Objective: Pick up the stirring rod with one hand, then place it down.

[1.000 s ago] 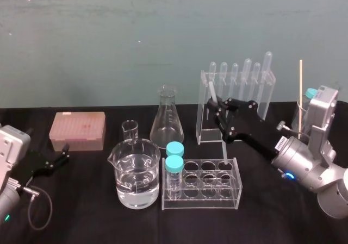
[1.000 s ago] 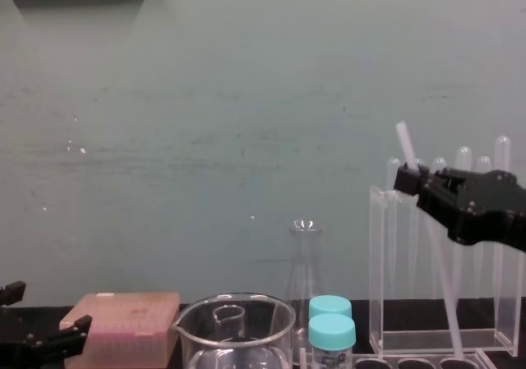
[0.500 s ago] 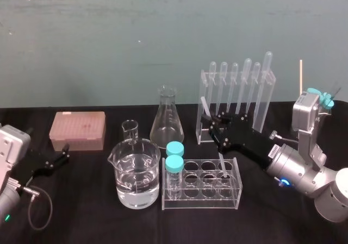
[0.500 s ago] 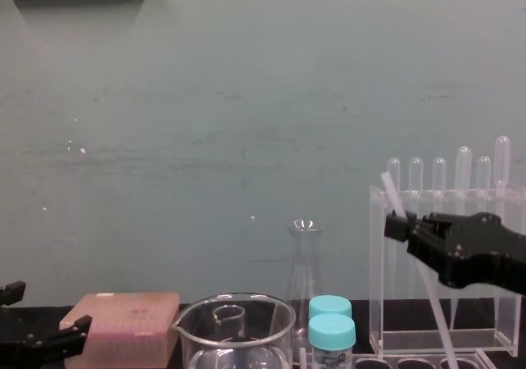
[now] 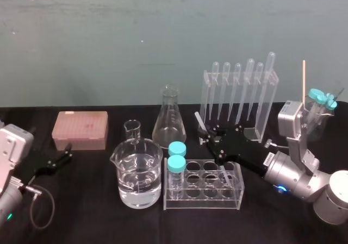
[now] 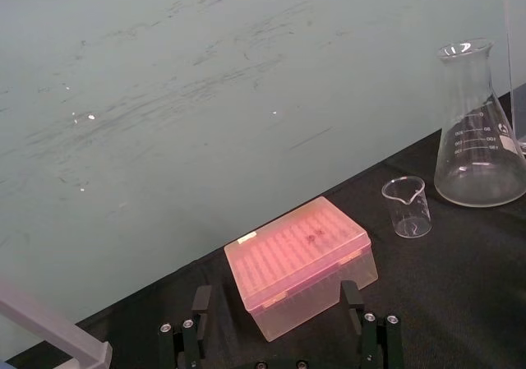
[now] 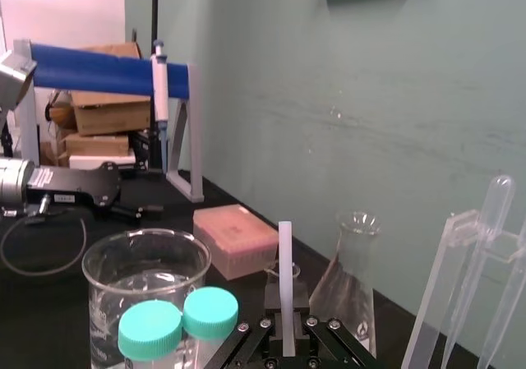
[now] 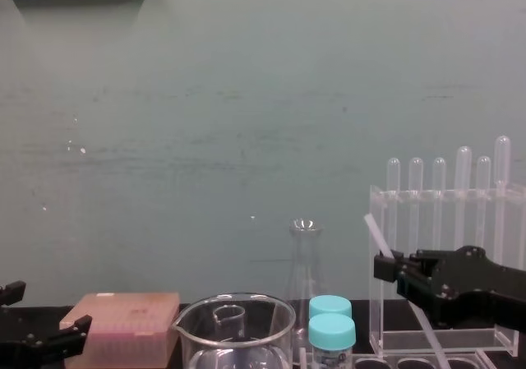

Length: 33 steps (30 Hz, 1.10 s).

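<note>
Translucent-white stirring rod (image 5: 199, 122) is held tilted at centre-right, pinched by the right gripper (image 5: 209, 139), lower end at the tube rack (image 5: 202, 196). Left gripper (image 5: 66, 152) is parked lower left, fingers apart.

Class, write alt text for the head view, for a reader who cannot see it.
The right tool grips the stirring rod at a tilt, with the rod's lower end at the clear tube rack. Nearby on the black table stand a beaker of water, a conical flask and a pipette stand. The left tool rests at the left.
</note>
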Each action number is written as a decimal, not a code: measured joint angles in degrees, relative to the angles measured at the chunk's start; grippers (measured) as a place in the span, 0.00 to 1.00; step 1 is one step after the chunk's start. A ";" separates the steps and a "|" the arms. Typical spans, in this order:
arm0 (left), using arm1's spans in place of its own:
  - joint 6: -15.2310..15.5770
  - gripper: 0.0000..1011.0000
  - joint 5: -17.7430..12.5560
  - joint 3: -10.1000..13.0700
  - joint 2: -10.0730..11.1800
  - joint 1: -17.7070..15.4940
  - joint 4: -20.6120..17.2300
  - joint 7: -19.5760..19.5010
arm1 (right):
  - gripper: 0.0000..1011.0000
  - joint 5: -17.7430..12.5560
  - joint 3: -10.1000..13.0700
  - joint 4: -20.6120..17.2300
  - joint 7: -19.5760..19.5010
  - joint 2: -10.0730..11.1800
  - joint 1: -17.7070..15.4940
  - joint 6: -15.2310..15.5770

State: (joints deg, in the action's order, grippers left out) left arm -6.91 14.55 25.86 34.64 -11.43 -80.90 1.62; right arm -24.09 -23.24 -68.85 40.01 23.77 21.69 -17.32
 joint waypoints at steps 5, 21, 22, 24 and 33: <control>0.00 0.99 0.00 0.00 0.00 0.00 0.00 0.00 | 0.07 0.84 -0.40 0.29 -0.60 0.05 0.20 0.31; 0.00 0.99 0.00 0.00 0.00 0.00 0.00 0.00 | 0.18 0.78 -0.35 0.30 -0.68 0.02 0.21 0.33; 0.00 0.99 0.00 0.00 0.00 0.00 0.00 0.00 | 0.18 0.78 -0.35 0.29 -0.68 0.03 0.21 0.33; 0.00 0.99 0.00 0.00 0.00 0.00 0.00 0.00 | 0.24 0.76 -0.34 0.29 -0.67 0.02 0.20 0.32; 0.00 0.99 0.00 0.00 0.00 0.00 0.00 0.00 | 0.53 0.72 -0.30 0.25 -0.61 0.03 0.16 0.28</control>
State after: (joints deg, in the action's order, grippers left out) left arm -6.91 14.54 25.86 34.65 -11.43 -80.90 1.62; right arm -23.37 -23.55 -68.59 39.40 23.79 21.85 -17.04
